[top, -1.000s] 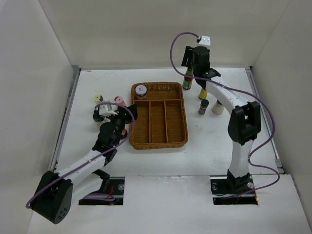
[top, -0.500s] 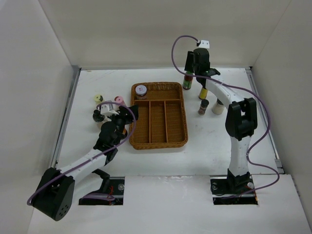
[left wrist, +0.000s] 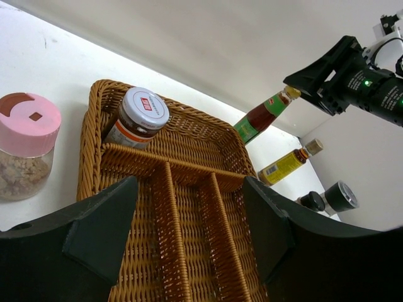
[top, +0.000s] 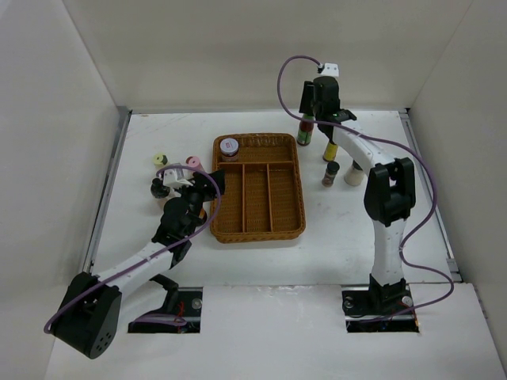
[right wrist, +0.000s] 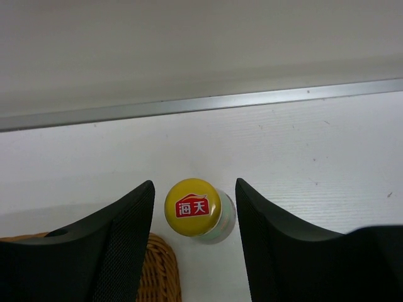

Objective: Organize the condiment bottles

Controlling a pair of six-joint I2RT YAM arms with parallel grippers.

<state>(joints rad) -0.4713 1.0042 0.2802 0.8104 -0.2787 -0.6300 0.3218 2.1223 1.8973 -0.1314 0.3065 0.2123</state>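
A red-and-green sauce bottle with a yellow cap point(right wrist: 192, 206) stands just beyond the wicker tray's far right corner point(top: 305, 131). My right gripper point(right wrist: 194, 184) is open above it, one finger on each side of the cap, not touching; it shows in the top view point(top: 318, 104). My left gripper point(left wrist: 190, 189) is open and empty, well above the tray's near left part point(top: 207, 187). A white-capped jar point(left wrist: 143, 108) stands in the tray's far left compartment point(top: 229, 148). A pink-capped jar point(left wrist: 28, 116) stands left of the tray.
The brown wicker divided tray point(top: 295, 190) lies mid-table. Right of it stand a yellow bottle point(top: 330, 150), a dark jar point(top: 330, 174) and a white jar point(top: 354, 175). Left of it stand a yellow-capped jar point(top: 160, 159) and a black-capped one point(top: 159, 188). The back wall is close behind the right gripper.
Over the last second my right wrist moved slightly down and settled over the yellow-capped bottle. My left gripper stayed about where it was. Nothing was grasped.
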